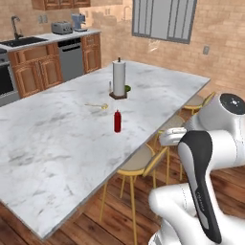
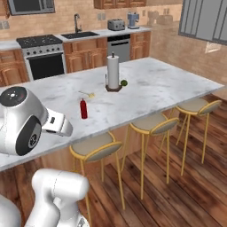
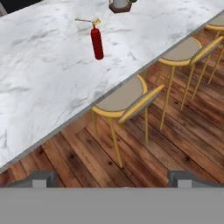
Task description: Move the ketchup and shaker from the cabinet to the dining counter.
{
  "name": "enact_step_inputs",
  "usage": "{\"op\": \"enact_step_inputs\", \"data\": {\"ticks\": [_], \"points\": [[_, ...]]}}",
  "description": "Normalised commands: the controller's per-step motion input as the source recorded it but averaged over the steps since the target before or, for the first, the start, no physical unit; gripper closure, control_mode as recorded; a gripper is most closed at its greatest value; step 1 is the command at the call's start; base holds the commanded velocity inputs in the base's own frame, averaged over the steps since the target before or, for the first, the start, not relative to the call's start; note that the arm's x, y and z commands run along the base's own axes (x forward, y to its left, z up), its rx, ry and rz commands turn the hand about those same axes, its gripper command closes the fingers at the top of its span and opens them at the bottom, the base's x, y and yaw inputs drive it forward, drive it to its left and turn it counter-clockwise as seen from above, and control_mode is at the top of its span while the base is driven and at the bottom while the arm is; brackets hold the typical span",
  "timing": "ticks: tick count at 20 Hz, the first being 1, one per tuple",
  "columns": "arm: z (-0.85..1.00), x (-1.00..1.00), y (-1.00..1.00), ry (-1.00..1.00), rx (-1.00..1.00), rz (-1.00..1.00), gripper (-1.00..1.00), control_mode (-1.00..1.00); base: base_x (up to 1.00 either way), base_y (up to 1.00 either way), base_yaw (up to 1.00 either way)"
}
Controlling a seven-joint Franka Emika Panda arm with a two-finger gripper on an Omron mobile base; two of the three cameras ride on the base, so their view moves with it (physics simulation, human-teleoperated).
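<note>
Ketchup well beyond end effector

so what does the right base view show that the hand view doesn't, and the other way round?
Right base view alone: the stove, sink, toaster, the full paper towel roll with a green fruit beside it, and the robot's arm.
Hand view alone: the open pincer, its tips over the wooden floor.
Both: the ketchup bottle upright on the marble dining counter, a small yellow utensil behind it, and yellow-legged stools along the edge.
</note>
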Motion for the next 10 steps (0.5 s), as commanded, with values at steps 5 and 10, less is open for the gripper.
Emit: {"op": "enact_step_inputs", "data": {"ticks": [5,10], "points": [[0.0,0.0,0.0,0.0,0.0,0.0,-1.0,1.0,-0.81,0.11,0.01],[0.0,0.0,0.0,0.0,0.0,0.0,-1.0,1.0,-0.56,0.28,0.45]]}}
